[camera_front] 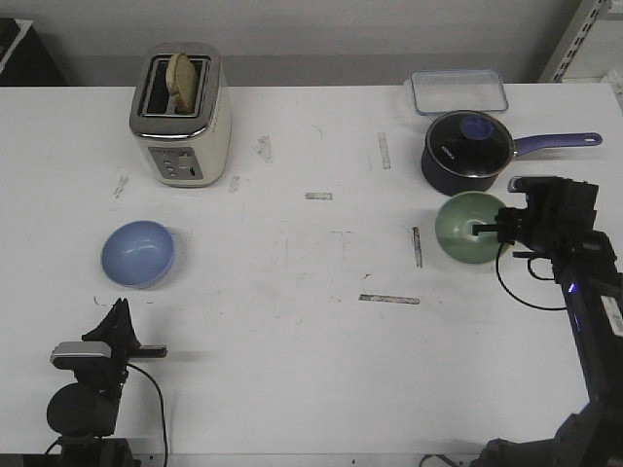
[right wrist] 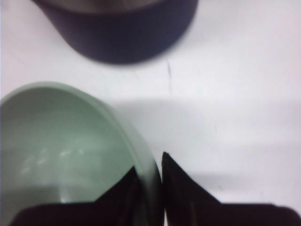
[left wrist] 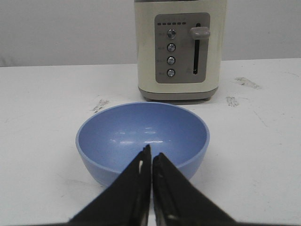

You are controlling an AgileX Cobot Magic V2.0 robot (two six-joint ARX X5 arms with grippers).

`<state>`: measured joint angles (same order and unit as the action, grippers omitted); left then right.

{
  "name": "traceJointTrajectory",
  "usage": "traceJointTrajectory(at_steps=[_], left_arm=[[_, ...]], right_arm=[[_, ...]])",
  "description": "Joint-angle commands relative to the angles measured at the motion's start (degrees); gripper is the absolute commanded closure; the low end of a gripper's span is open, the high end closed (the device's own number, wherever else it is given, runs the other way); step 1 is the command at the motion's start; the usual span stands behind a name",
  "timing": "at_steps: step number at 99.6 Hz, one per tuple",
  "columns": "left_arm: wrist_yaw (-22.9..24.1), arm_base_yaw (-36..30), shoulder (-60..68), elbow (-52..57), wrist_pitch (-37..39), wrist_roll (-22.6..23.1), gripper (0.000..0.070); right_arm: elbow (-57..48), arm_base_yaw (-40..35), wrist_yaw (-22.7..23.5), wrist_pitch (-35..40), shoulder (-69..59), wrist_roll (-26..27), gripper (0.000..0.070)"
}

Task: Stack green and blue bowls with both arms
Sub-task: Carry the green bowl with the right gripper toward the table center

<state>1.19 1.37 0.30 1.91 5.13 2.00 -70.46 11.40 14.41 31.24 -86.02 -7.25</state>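
The pale blue bowl (camera_front: 138, 253) sits on the white table at the left, in front of the toaster. In the left wrist view the blue bowl (left wrist: 141, 134) lies just beyond my left gripper (left wrist: 151, 154), which is shut and empty; that gripper (camera_front: 121, 309) hovers above the table near its front edge. The mint green bowl (camera_front: 467, 229) is at the right, in front of the saucepan. My right gripper (camera_front: 490, 230) is shut on its right rim; in the right wrist view one finger is inside the green bowl (right wrist: 61, 150) and one outside, at the gripper (right wrist: 149, 169).
A cream toaster (camera_front: 181, 115) with toast stands at the back left. A dark navy saucepan (camera_front: 467, 149) with glass lid and purple handle sits just behind the green bowl. A clear plastic container (camera_front: 458, 91) lies behind it. Tape marks dot the table (camera_front: 311, 292).
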Motion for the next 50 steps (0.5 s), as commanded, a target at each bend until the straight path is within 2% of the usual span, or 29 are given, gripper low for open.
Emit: traceJointTrajectory(at_steps=[1,15,23,50], left_arm=[[-0.1,0.1,0.0,-1.2,0.5,-0.1,0.0699],[-0.1,0.1,0.0,-1.2,0.5,-0.1,0.0699],[-0.1,0.1,0.0,-1.2,0.5,-0.1,0.0699],[-0.1,0.1,0.0,-1.2,0.5,-0.1,0.0699]], right_arm=[[-2.1,-2.9,3.7,-0.3,2.4,2.9,0.07],[-2.2,-11.3,9.2,-0.3,6.3,7.2,0.07],[-2.2,-17.9,11.5,0.5,6.6,7.9,0.07],[-2.1,-39.1,10.3,3.2,1.5,7.2,0.07]])
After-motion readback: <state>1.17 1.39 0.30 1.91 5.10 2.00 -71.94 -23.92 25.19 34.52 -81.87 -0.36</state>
